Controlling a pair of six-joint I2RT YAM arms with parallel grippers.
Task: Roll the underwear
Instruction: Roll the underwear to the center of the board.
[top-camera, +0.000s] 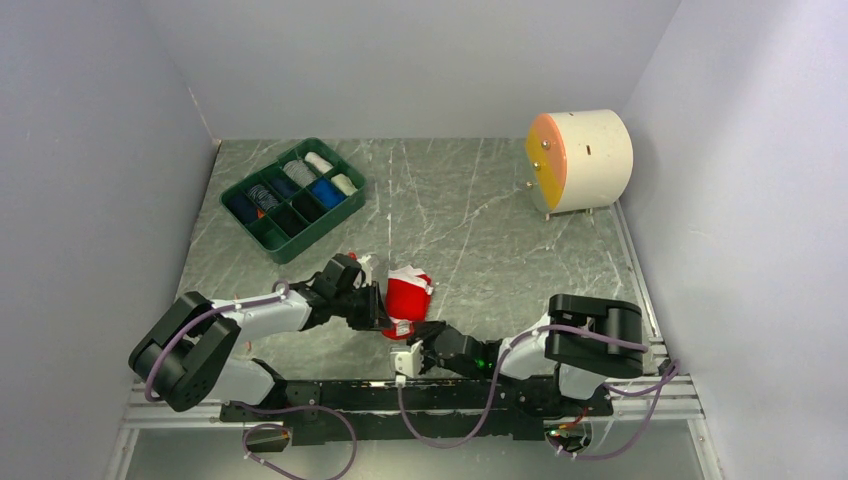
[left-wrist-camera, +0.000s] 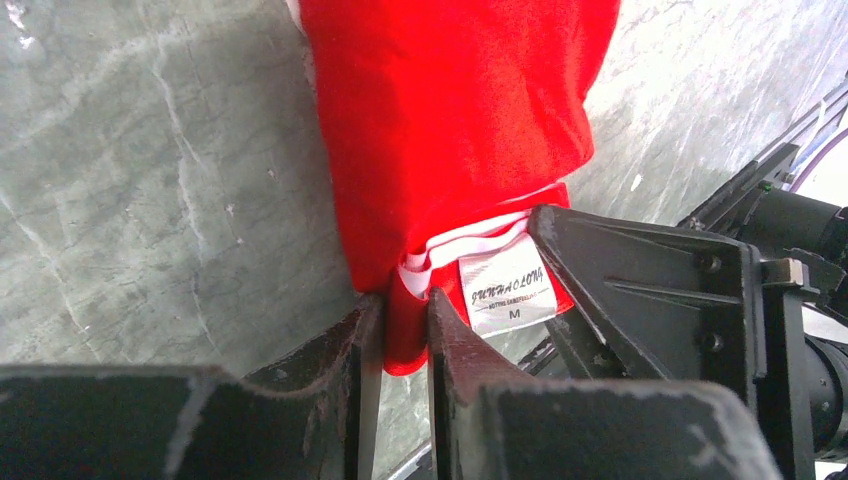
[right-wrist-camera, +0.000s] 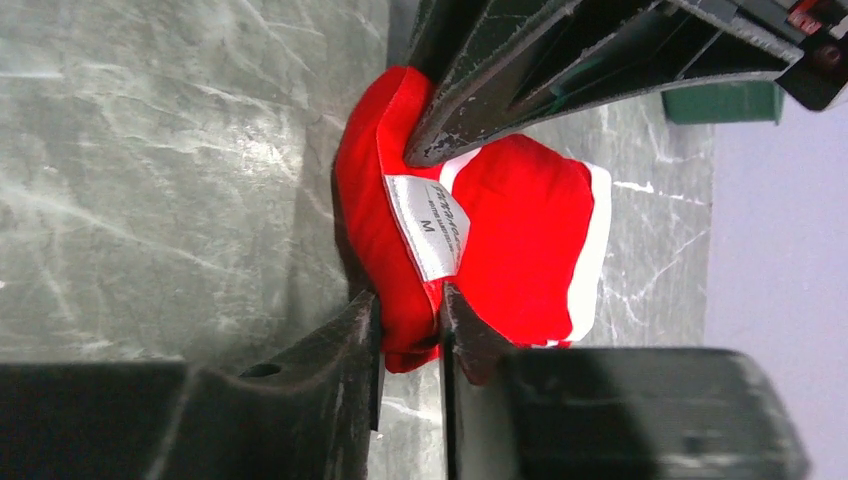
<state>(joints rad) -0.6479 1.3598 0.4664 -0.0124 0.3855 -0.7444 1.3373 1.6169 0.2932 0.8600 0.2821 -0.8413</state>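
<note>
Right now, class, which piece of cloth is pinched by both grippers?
The red brief with the white M label: the left gripper and right gripper both clamp it. The other rolls lie in the green tray.

The left arm (top-camera: 250, 316) lay low and stretched toward the right, and the left gripper (top-camera: 378, 306) pinched an edge of the red underwear (top-camera: 408, 296), fingers (left-wrist-camera: 352, 345) nearly together. The right arm (top-camera: 570, 338) folded back toward the left, and the right gripper (top-camera: 410, 352) clamped the same cloth from the near side, its tips just beside the left one's.
</note>
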